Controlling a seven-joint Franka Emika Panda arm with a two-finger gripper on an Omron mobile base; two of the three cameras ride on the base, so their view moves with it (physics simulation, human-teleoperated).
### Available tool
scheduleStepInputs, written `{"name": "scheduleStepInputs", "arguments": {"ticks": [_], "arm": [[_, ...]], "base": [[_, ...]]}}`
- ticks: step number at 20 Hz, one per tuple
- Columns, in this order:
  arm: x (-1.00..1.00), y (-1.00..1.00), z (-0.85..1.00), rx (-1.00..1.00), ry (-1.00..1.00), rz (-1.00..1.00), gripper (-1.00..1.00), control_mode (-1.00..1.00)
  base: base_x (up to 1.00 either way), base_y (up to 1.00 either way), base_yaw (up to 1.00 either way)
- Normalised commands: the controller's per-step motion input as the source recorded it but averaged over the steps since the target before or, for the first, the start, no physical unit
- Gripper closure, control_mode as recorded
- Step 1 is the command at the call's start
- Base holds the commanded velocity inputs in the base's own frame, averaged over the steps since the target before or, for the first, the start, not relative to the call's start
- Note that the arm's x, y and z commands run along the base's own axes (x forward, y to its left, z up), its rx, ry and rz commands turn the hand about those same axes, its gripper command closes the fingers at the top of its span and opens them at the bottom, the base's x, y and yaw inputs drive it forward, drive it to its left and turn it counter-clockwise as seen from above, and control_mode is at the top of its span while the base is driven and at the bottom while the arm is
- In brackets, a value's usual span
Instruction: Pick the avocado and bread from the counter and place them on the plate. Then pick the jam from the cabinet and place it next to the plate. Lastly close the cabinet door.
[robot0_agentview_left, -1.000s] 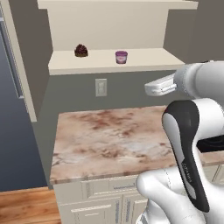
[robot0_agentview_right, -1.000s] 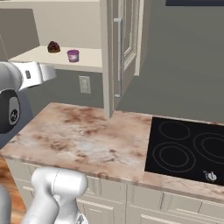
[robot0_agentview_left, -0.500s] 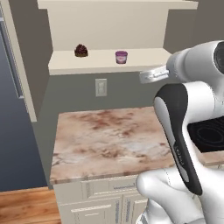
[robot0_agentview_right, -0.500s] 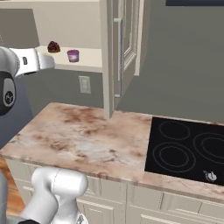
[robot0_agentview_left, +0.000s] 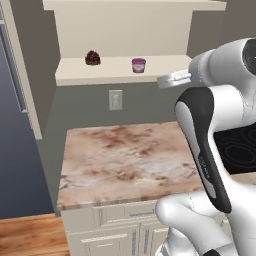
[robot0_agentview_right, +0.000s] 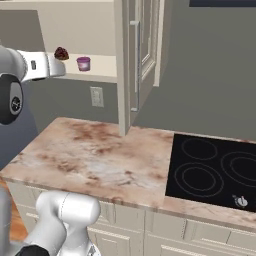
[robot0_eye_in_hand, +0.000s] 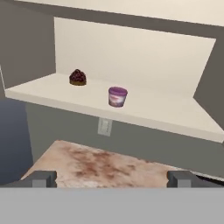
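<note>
On the open cabinet (robot0_agentview_left: 125, 70) shelf stand two things: one jam (robot0_eye_in_hand: 117, 96) jar, purple, and one dark brown lump (robot0_eye_in_hand: 77, 77) to its left, well apart. One cabinet door (robot0_agentview_right: 131, 65) hangs open over the counter (robot0_agentview_right: 95, 157), beside one black cooktop (robot0_agentview_right: 215, 167). The gripper (robot0_eye_in_hand: 112, 178) — jaws wide, holding nothing — faces the shelf; since a second ago the arm has risen to about its height.
</note>
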Motion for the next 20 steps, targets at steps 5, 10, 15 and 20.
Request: {"name": "scheduleStepInputs", "arguments": {"ticks": [5, 10, 15, 20], "arm": [[0.09, 0.00, 0.00, 0.10, 0.05, 0.00, -1.00, -1.00], [0.12, 0.00, 0.00, 0.05, 0.02, 0.00, -1.00, -1.00], [0.22, 0.00, 0.00, 0.00, 0.00, 0.00, -1.00, -1.00], [0.27, 0.00, 0.00, 0.00, 0.00, 0.00, -1.00, -1.00]], "base": [[0.00, 0.00, 0.00], [0.00, 0.00, 0.00], [0.00, 0.00, 0.00], [0.00, 0.00, 0.00]]}}
